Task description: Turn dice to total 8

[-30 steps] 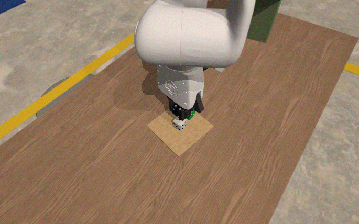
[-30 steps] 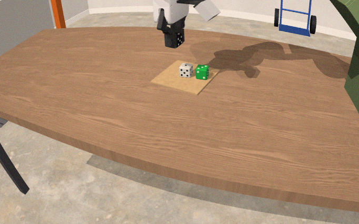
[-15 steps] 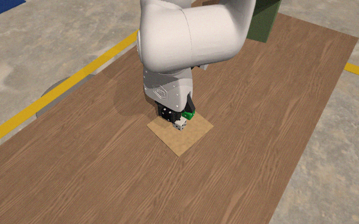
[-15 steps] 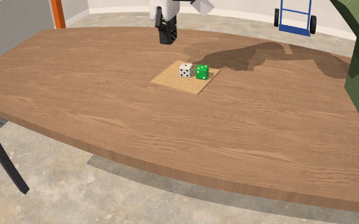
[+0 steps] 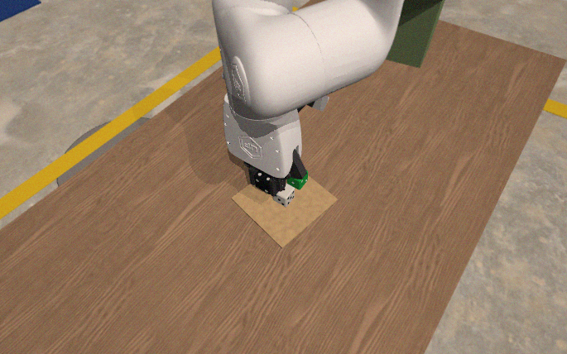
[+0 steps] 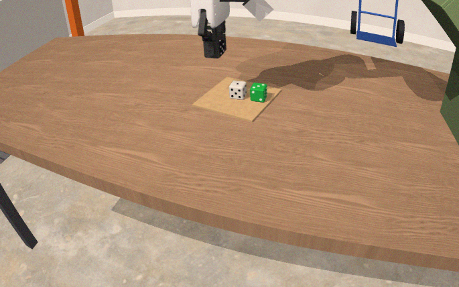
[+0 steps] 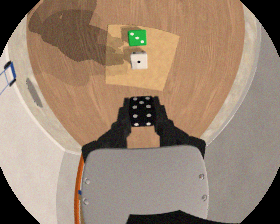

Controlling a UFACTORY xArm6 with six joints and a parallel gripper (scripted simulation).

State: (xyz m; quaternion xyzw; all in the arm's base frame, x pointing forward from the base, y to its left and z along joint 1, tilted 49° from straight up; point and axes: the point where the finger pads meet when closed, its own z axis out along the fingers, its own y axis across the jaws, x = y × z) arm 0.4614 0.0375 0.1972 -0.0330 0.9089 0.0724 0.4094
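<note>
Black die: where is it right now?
The black die is clamped in the gripper, held above the table, off the mat where the white die and green die sit.

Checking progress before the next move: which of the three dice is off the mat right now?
The black die. It is clamped in the claw, raised above the table, while the white die and green die sit on the mat.

A black die [image 7: 143, 111] with white pips hangs in the air, clamped between the fingers of the tool [image 7: 143, 123]. A white die [image 6: 238, 89] and a green die [image 6: 258, 92] lie flat, side by side but apart, on the tan square mat [image 6: 230, 104], which lies flat on the counter [image 6: 152, 149].
</note>
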